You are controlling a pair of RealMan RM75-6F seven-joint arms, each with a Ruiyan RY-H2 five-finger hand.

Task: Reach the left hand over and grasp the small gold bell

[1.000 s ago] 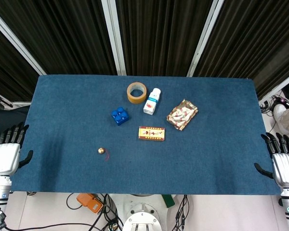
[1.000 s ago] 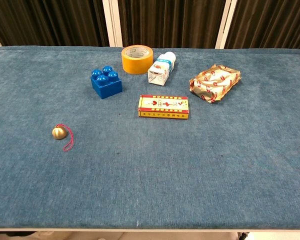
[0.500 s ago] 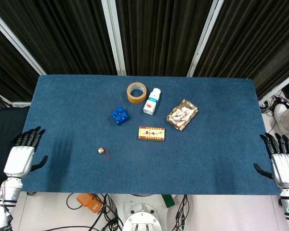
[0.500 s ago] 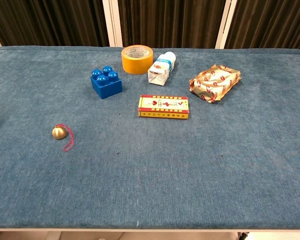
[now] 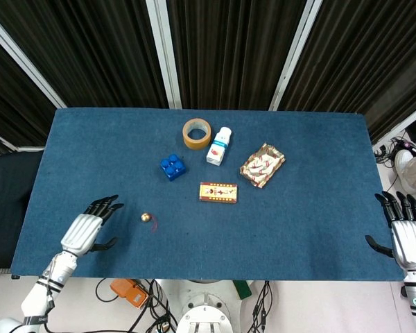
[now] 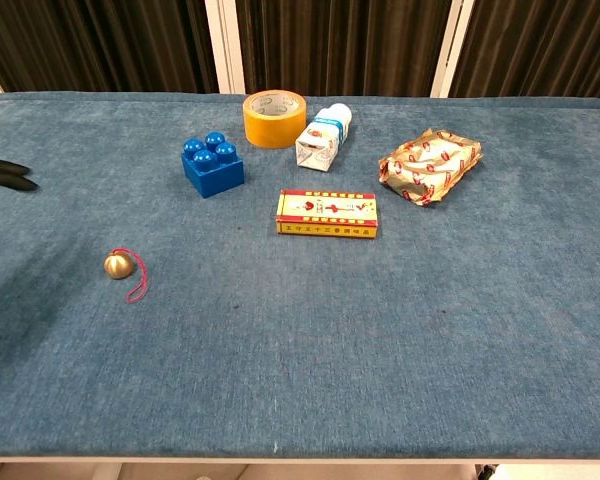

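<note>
The bell (image 5: 146, 218) lies towards the near left corner of the table (image 5: 319, 229), well apart from the cluster of other things at the middle. It is a small round gold ball with a thin red cord (image 6: 134, 281) looping off its near right side. By the look of it, it is light, hard and smooth — likely to roll or skid if nudged from one side, so fingers should close on it from opposite sides at once, over the round body and not the limp cord, which would only drag it along.

The left hand (image 5: 88, 229) hangs over the near left part of the table, near the bell but not touching it, its dark fingers spread and pointing towards the bell, holding nothing. In the chest view only dark fingertips (image 6: 5, 174) show at the left edge. The right hand (image 5: 408, 236) sits off the near right corner — fingers apart, empty.

The grasp is not yet made; the left hand has the last stretch to cover.
</note>
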